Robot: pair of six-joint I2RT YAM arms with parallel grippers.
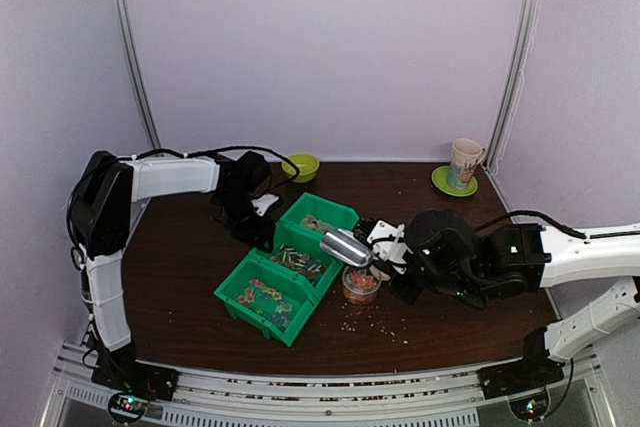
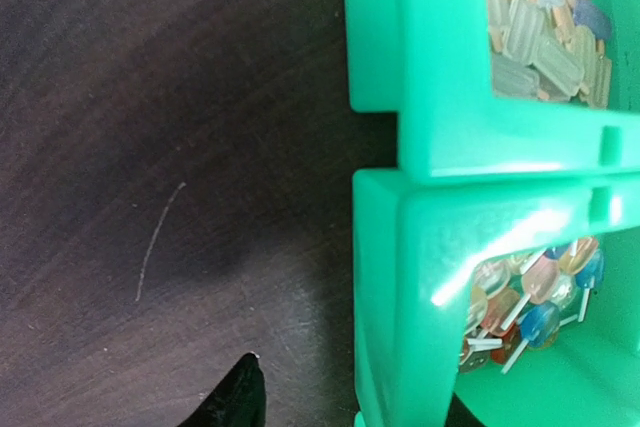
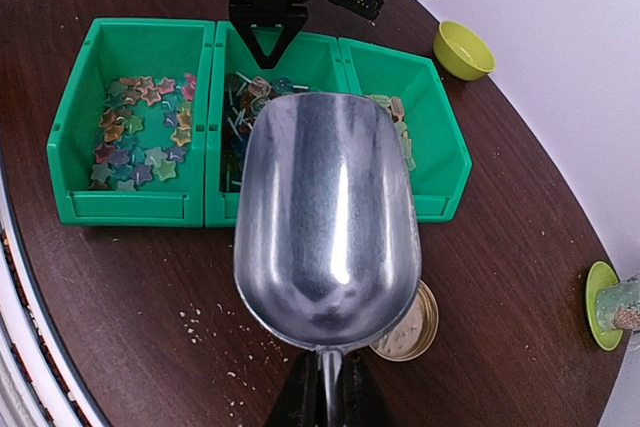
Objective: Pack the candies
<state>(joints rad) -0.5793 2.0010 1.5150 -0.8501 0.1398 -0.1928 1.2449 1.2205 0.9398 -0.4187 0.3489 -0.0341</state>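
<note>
Where the candies (image 3: 140, 132) lie: heaped in the row of three green plastic bins (image 3: 130, 209).
Right gripper (image 3: 322, 392): clamped on the shiny metal scoop (image 3: 328, 217), held just beside the bins.
Left gripper (image 3: 268, 47): jaws apart, straddling the middle bin's end wall.
Small clear round tub (image 1: 360, 297): under the scoop, beside the bins.

- the scoop (image 3: 328, 217) is gleaming as smooth polished metal
- the green bins (image 3: 130, 209) are shining as glossy plastic
- the table (image 2: 150, 97) is showing matt dark wood grain
- the candies (image 2: 540, 37) are looking translucent
</note>
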